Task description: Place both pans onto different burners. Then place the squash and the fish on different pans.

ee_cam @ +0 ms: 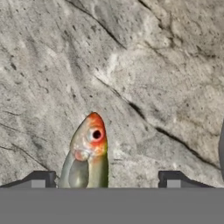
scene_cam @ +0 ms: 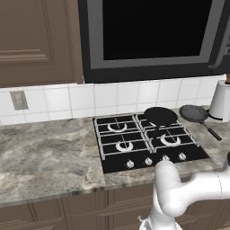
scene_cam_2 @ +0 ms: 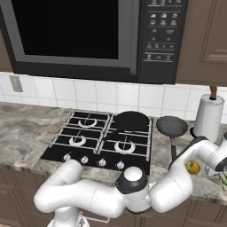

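One black pan [scene_cam: 160,116] [scene_cam_2: 131,120] sits on the hob's rear right burner. The other pan [scene_cam: 194,113] [scene_cam_2: 172,126] lies on the counter just right of the hob, handle toward the front. The squash [scene_cam_2: 193,166], small and yellow, lies on the counter near my forearm. In the hand view the fish [ee_cam: 87,148], orange-red head with a greenish body, lies on the marble with its head pointing away. My gripper [ee_cam: 106,181] is open right above the fish. The fish's body lies between the two fingertips [ee_cam: 39,179], nearer the left one, and touches neither.
The black four-burner hob [scene_cam: 112,157] [scene_cam_2: 53,153] has front knobs and three bare burners. A white paper towel roll [scene_cam: 221,101] [scene_cam_2: 208,116] stands by the wall at the right. A microwave hangs above the hob. My arm crosses low in front of the counter.
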